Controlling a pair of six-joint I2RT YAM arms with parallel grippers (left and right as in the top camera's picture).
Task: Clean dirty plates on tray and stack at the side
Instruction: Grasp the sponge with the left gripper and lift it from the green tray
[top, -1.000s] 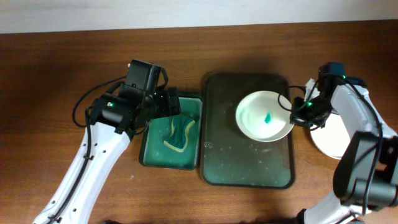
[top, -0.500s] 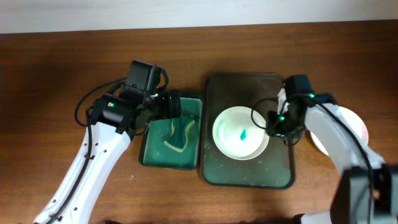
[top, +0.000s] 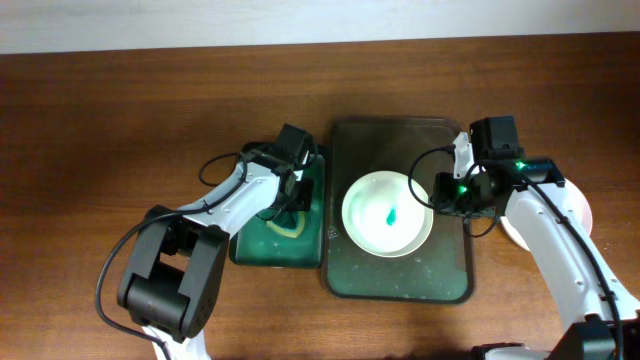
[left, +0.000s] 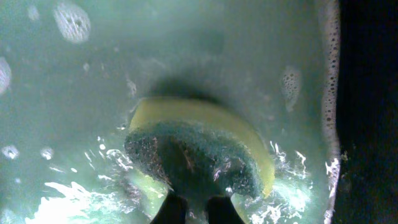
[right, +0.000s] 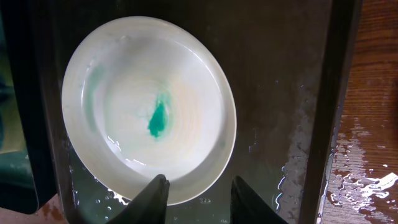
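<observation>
**Smeared plate on the tray, sponge pinched in the suds**

On the wooden tabletop (top: 120, 120) lies the dark olive tray (top: 400, 285). The smaller green tray (top: 260, 250), filled with soapy water, is just beside it at its 9 o'clock. One white plate (top: 370, 225) rests in the dark tray, left of centre toward 9 o'clock. The right jaws stand partly apart at the plate's 3 o'clock rim, not clamped on it. The left jaws are closed tight on the yellow-and-green sponge (left: 193, 162) in the green tray. A teal smear (right: 158, 118) marks the plate's middle.

plate (top: 365, 200): white, teal smear | tray (top: 400, 282): dark olive-grey | sponge (left: 193, 155): yellow, green scourer
</observation>
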